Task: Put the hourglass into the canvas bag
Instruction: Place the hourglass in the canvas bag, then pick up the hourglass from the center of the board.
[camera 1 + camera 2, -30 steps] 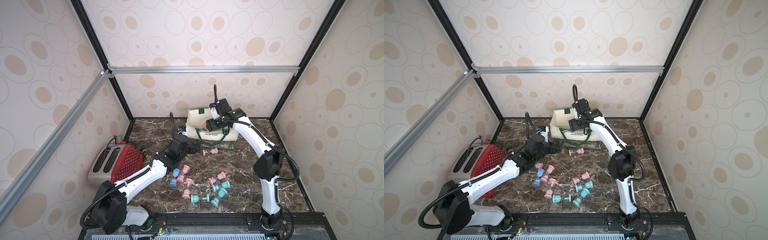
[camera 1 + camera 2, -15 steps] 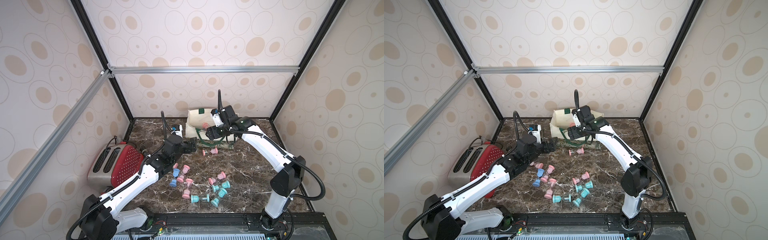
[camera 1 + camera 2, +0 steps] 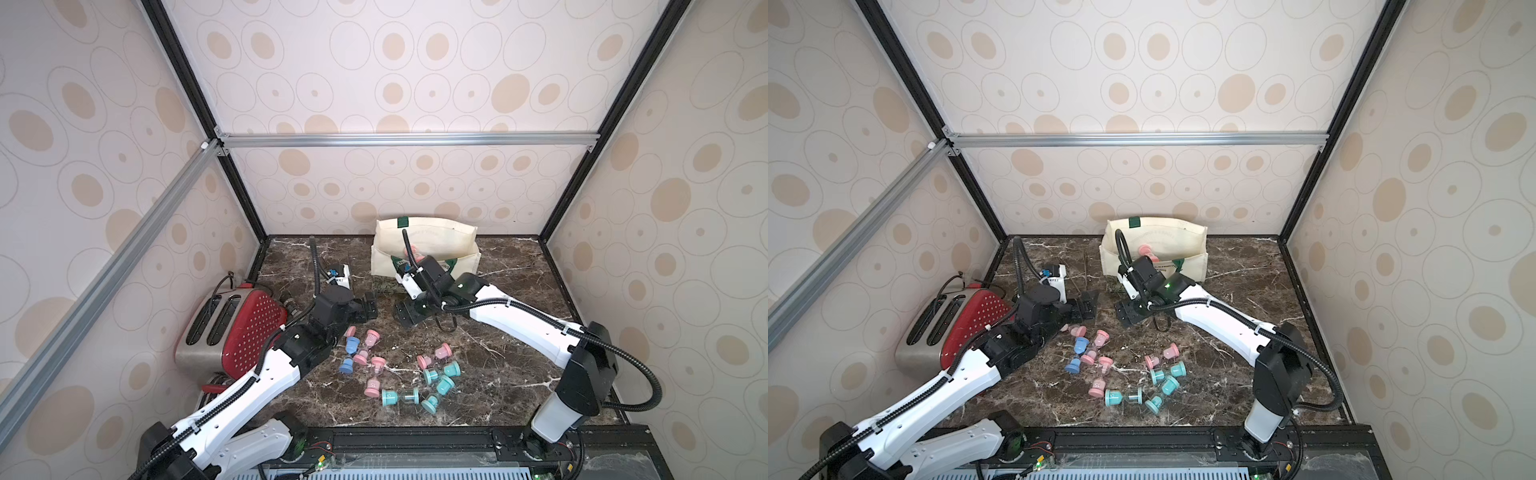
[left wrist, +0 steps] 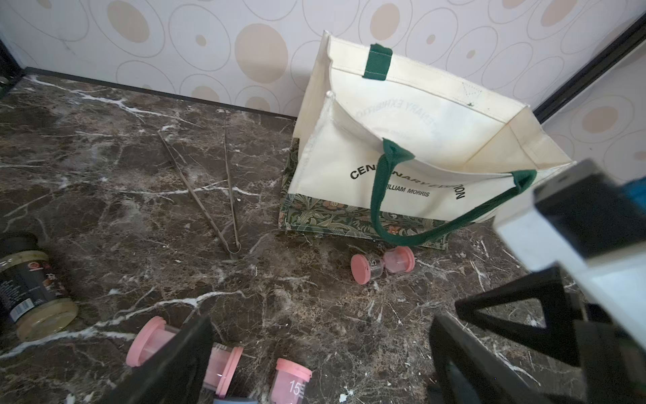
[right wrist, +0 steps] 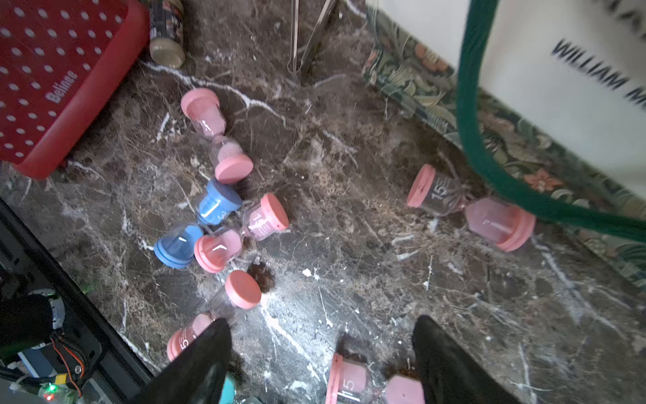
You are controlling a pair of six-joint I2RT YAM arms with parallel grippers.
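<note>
Step in hand: between picks, as I read it. One pink hourglass (image 3: 1145, 250) already lies inside the canvas bag (image 3: 465, 261), visible through the open mouth in both top views. The bag stands upright at the back of the desk (image 3: 498, 382), against the wall. Right hand (image 3: 409, 314) is spread wide and empty, well above the desk in front of the bag. Left hand (image 4: 321, 320) is also spread and empty, hovering at the bag-side edge of the loose pile (image 3: 376, 374) of pink, blue and teal hourglasses, all on their sides mid-desk. So one drop looks done and the next grasp has not begun. The right hand seems headed for the pink and blue hourglasses on the left of the desk, not for two others in view. One is the stray hourglass (image 4: 382, 264) lying at the bag's floral base. The other is a second pink one (image 5: 349, 383) at the edge of the right wrist view, roughly between the spread fingers. I can't tell which in the left group is targeted. The stray one is awkward because the drooping green handle (image 5: 489, 168) loops right over one end, so there's a snag risk on the lift. Either way the next move calls for dropping the fingers astride the body, closing gently since it will likely roll, lifting clear of the front rim, then releasing over the mouth. Tongs (image 4: 199, 198) lie beside the bag, out of the path.
</note>
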